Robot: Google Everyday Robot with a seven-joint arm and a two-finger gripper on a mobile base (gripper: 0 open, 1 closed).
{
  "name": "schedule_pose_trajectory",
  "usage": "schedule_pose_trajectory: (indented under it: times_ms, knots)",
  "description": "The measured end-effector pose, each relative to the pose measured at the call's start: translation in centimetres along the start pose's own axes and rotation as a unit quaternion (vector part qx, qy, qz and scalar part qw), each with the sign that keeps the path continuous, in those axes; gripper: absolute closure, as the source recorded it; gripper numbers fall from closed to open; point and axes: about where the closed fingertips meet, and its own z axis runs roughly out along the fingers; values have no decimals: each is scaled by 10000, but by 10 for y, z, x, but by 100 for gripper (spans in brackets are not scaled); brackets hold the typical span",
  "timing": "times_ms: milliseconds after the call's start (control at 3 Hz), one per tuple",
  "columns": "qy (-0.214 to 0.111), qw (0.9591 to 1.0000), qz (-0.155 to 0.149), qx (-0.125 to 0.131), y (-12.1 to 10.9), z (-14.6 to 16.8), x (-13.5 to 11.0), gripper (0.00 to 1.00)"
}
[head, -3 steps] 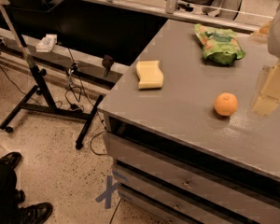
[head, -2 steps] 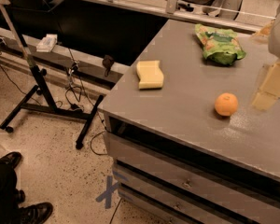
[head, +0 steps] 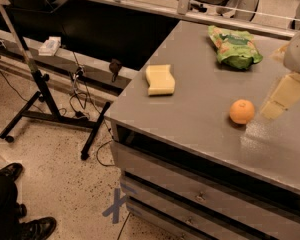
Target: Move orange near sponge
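Note:
The orange (head: 241, 111) is a small round fruit resting on the grey table (head: 200, 114) toward its right side. The sponge (head: 160, 79) is a pale yellow block lying on the table to the left of the orange, near the table's left edge, well apart from it. My gripper (head: 282, 98) hangs at the right edge of the view, just right of the orange and a little above the table, not touching it. Only pale finger parts and a white wrist housing show.
A green crinkled snack bag (head: 233, 46) lies at the back of the table. The table's front has drawers (head: 200, 199). A black metal stand (head: 40, 89) with cables stands on the floor at left. A person's black shoes (head: 20, 219) are at bottom left.

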Motion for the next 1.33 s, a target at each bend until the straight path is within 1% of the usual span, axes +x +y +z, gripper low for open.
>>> schedule_pose_trajectory:
  times_ms: [333,1333]
  knots:
    - [-126,9997,205,-97,2,16,9,0]
    - [-696,9965,374,-257,-5,51,27,0]
